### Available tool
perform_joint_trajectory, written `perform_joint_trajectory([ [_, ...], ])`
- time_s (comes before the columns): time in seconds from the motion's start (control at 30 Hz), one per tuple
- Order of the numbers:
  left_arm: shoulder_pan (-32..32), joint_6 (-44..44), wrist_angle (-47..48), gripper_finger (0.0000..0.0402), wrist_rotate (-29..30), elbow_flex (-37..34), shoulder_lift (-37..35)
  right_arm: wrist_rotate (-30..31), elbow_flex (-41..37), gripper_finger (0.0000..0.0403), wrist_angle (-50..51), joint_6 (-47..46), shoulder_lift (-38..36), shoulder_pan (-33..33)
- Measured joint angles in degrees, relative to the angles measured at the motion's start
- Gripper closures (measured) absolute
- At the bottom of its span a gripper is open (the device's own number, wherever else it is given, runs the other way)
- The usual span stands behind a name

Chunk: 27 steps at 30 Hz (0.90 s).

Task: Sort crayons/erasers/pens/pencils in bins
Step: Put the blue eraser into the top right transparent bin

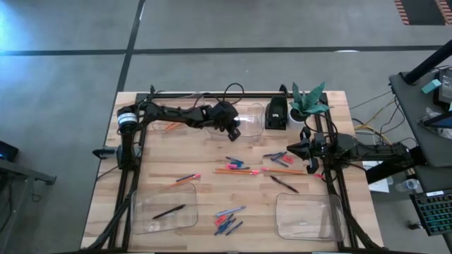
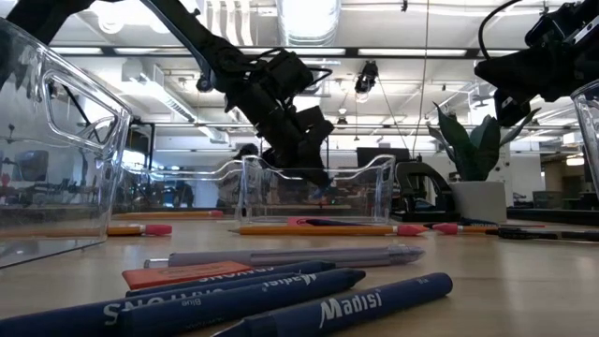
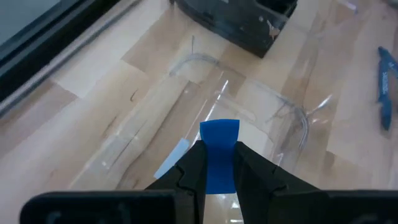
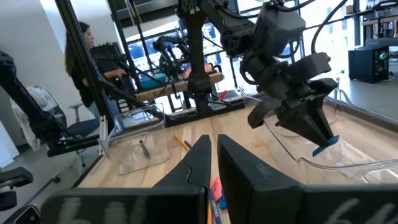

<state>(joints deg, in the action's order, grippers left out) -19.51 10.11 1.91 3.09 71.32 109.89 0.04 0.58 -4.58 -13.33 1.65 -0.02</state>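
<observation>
A: Report the position of the blue eraser (image 3: 219, 146).

B: It is clamped between the fingers of the left hand (image 1: 233, 130), which are closed on its sides; its free end projects past the fingertips. The hand hangs over a clear bin (image 1: 248, 117) at the far edge of the table (image 1: 205, 194), with the eraser above the bin's open interior, inside the line of its rim.

A: What stands beside that bin?

B: A small black box (image 1: 276, 113) just to one side, then a green plant (image 1: 308, 101) beyond the box. Both stand clear of the rim.

A: State of the right hand (image 1: 291, 150)?

B: Closed, with nothing in it. It waits nearer than the black box, toward the table's right edge.

A: And open room nearer than the bin?

B: Bare wood directly nearer than the bin, then a scatter of pencils (image 1: 233, 171), pens (image 1: 284, 184) and other erasers mid-table. Blue crayons (image 1: 227, 222) lie farther still, between two bins at the near edge; one of these (image 1: 164, 207) holds a dark pen.
</observation>
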Motion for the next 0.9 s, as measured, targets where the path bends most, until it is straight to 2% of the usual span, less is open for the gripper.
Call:
perform_joint_trajectory([
  [0.9, 0.13, -3.36, 2.33, 0.0352, -0.04, -1.59, -0.07, 0.01, 0.00, 0.0380, 0.00, 0.01, 0.00, -0.01],
])
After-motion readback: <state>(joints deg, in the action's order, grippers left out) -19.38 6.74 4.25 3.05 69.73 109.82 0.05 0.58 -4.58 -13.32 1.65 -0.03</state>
